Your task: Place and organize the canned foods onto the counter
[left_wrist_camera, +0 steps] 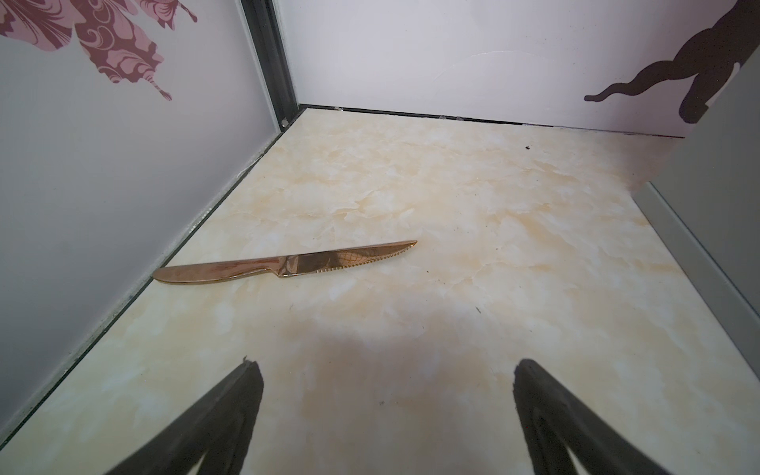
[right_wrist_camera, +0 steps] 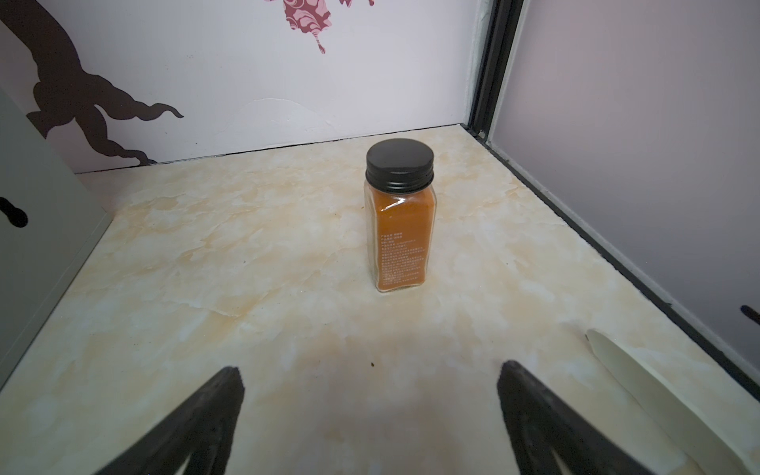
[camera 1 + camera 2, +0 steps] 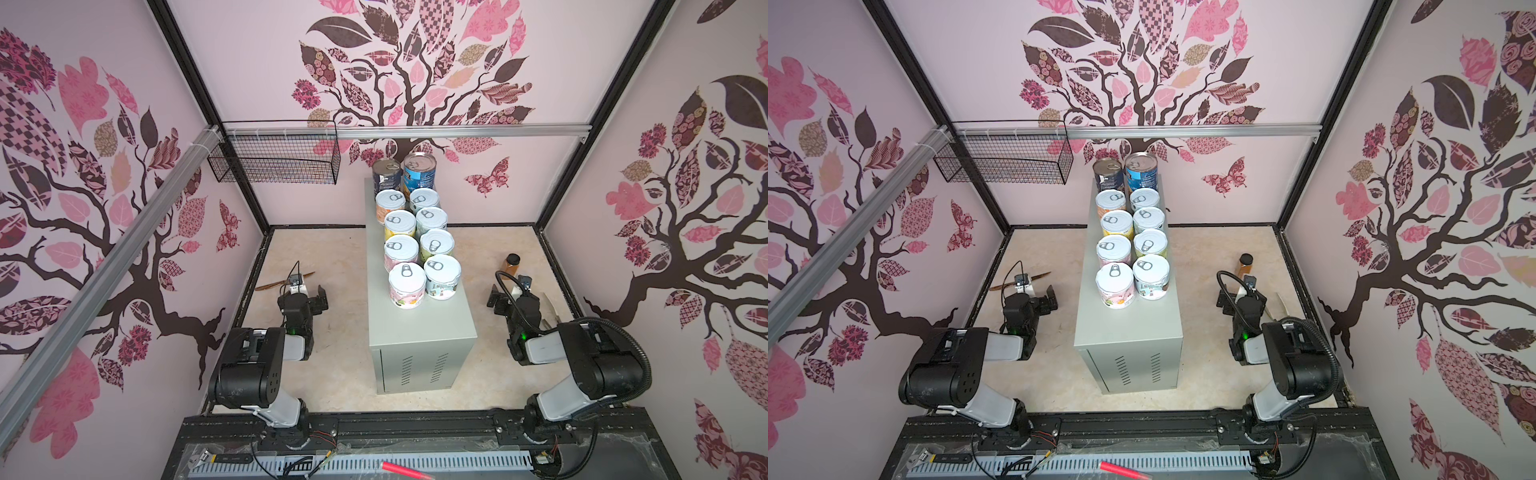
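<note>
Tins [image 3: 400, 224], ten in all, stand on the grey worktop [image 3: 419, 328] in two files of five, with the two taller ones [image 3: 419, 171] at the far end by the back wall. Each is upright with its lid to the ceiling, so its own axis is vertical. The block as a whole runs lengthwise along the worktop, away from the arm bases.

From either end effector the tins lie inward and higher up. The left end effector [image 1: 385, 364] hangs low over the marbled floor left of the worktop, jaws spread wide and empty, facing a copper knife [image 1: 288, 263]. The right end effector [image 2: 370, 366], equally wide and empty, faces an amber jar [image 2: 399, 222] on the other side. Neither arm is clearly nearer; each has its own file closest.

I can't tell whether a tin hides behind the worktop. To my eye nothing is being lifted.
</note>
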### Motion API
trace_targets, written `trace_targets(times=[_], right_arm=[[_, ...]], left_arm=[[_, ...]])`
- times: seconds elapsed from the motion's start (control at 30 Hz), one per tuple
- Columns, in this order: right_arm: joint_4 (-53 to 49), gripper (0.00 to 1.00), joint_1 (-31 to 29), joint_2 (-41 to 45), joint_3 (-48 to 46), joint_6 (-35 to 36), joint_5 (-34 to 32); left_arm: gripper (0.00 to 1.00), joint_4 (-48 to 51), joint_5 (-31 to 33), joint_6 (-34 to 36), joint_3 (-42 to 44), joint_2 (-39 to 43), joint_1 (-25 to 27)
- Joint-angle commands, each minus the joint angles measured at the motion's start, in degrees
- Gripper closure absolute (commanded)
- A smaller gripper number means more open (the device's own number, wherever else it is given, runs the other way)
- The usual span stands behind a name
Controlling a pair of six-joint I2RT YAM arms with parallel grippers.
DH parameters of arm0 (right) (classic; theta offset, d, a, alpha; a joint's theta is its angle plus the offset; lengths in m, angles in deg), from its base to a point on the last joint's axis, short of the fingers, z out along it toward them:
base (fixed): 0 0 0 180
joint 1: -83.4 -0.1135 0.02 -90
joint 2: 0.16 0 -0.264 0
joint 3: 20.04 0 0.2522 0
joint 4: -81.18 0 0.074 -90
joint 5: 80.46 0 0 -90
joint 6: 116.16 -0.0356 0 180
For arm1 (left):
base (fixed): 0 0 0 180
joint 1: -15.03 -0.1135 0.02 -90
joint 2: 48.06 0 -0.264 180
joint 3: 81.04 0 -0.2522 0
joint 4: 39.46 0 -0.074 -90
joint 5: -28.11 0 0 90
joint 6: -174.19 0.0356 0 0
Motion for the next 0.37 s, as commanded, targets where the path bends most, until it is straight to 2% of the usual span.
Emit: trace_targets(times=[0.0,0.33], right_arm=[[0.5,0.00,-0.1,1.3,0.4,-0.7,0.3],[0.3,0.00,-0.1,1.1,0.7,-0.7,0.3]], left_arm=[[0.02,-0.3,-0.5,-0.2,-1.0,0.3,-0.2],[0.02,-0.4,-0.4,-0.3,-0.9,0.4,-0.1]])
